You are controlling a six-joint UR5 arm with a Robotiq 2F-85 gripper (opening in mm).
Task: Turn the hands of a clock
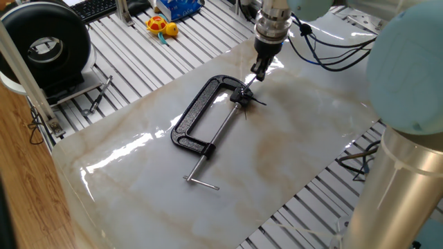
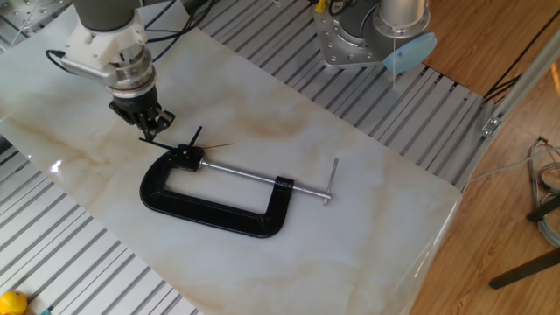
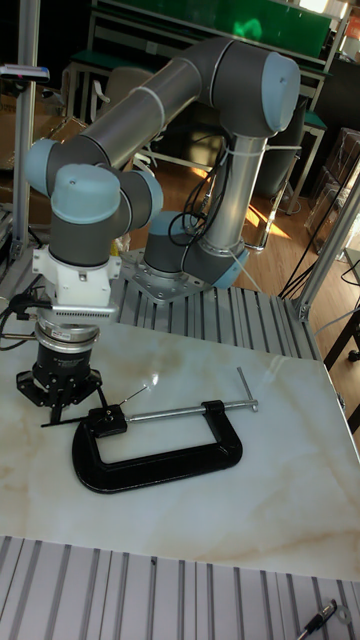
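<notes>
The clock point(image 1: 240, 97) is a small black hub held in the jaw of a black C-clamp point(image 1: 196, 114) that lies on the marble top. Its thin dark hands point(image 2: 157, 140) fan out from the hub point(image 2: 186, 155); one points up point(image 2: 196, 134) and a finer one points out at an angle to the screw rod. My gripper point(image 2: 149, 127) hangs just over the outer tip of the longest hand, fingers drawn together with nothing between them. In the tall fixed view the gripper point(image 3: 58, 408) stands left of the hub point(image 3: 103, 417). From the first fixed camera the gripper point(image 1: 256, 71) is just behind the clock.
A big black tyre-shaped device point(image 1: 45, 45) stands at the far left on the slatted bench. Yellow toys point(image 1: 161, 28) and a blue box lie at the back. The clamp's silver T-bar point(image 2: 331, 181) sticks out to the right. The arm's base point(image 2: 367, 35) stands behind the slab.
</notes>
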